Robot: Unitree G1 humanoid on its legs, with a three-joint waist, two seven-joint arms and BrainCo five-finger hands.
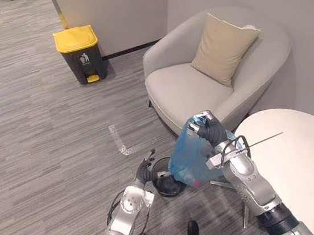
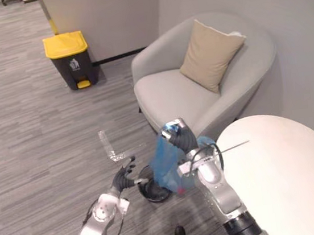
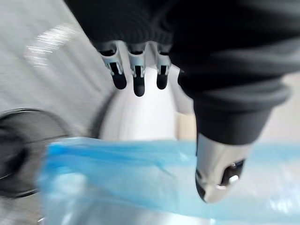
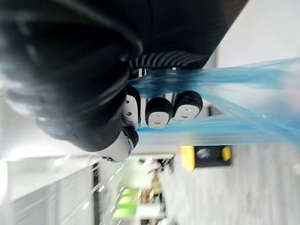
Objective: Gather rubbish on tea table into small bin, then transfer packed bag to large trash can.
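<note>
Above the small bin (image 1: 164, 188) on the floor (image 1: 45, 137), in the left eye view, my right robot hand (image 1: 207, 128) has its fingers curled tight round the gathered neck of the blue bag (image 1: 186, 161). The bag hangs below my grip, and I cannot tell whether its bottom is clear of the bin's rim. My left robot hand (image 1: 144, 169) sits low beside the bin, fingers relaxed and spread, holding nothing. The white surface (image 1: 299, 157) lies at my right, and the armchair (image 1: 187, 85) stands beyond the bag.

The right eye view shows the same scene, with the large trash can (image 2: 68, 58) well apart from the bag and its yellow lid (image 2: 65, 44) down.

My left wrist view shows straight fingers (image 3: 134, 84), with blue plastic past them, ungripped.

My right wrist view shows fingers (image 4: 159, 112) folded over stretched blue plastic.

I judge the gathering done and the bag packed. What is left is the carry across the floor, opening the lid and dropping the bag in
</note>
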